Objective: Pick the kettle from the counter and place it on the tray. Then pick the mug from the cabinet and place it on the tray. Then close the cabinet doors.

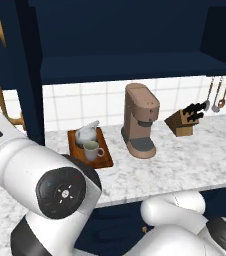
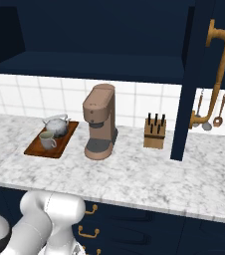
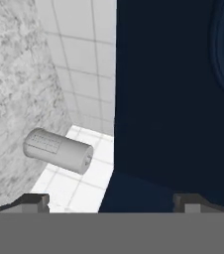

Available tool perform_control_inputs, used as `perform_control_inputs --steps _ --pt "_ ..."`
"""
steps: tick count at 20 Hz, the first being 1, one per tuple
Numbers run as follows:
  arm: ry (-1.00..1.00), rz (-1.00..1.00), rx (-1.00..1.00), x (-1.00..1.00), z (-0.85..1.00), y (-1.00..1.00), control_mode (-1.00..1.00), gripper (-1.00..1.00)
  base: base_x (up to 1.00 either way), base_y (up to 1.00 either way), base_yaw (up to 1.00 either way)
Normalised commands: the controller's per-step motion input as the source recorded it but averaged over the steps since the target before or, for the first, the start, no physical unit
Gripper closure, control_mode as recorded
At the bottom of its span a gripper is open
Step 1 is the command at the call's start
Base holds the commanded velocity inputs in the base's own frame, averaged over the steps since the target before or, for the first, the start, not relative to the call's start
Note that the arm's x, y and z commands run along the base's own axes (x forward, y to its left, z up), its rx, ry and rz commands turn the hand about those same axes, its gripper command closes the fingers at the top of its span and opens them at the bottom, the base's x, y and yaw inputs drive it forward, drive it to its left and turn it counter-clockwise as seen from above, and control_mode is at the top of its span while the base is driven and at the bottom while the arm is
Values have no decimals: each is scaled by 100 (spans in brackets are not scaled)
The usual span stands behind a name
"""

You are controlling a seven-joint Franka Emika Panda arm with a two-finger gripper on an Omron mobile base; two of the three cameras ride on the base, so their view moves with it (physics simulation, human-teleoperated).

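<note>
Hand view: navy cabinet door (image 3: pixel 173 99) beside ribbed canister (image 3: pixel 58 151).

A: white square tiles (image 1: pixel 80 102) are running along the back wall; hanging utensils (image 1: pixel 216 95) are sitting at the far right against them; lighting is looking flat and even.

B: a brown coffee machine (image 2: pixel 100 121) is standing mid-worktop; a wooden knife block (image 2: pixel 154 132) is sitting just to its right; navy drawers (image 2: pixel 134 226) with small brass pulls are running underneath.

A: in the hand view a grey ribbed canister (image 3: pixel 58 151) is showing against the tiles, beside a dark navy panel.
</note>
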Motion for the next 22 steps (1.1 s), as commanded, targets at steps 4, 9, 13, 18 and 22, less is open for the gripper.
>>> perform_control_inputs --steps 4,9,13,18,22 --pt "0 -8 0 29 -8 2 -100 -100 0 0 0" --pt "0 -2 0 31 -15 -4 -100 -100 0 0 0" --pt "0 0 0 38 -17 -12 -100 -100 0 0 0" --pt "0 0 2 25 -8 -1 -100 -100 0 0 0" --pt "0 -11 2 21 0 -10 -100 -100 0 0 0"
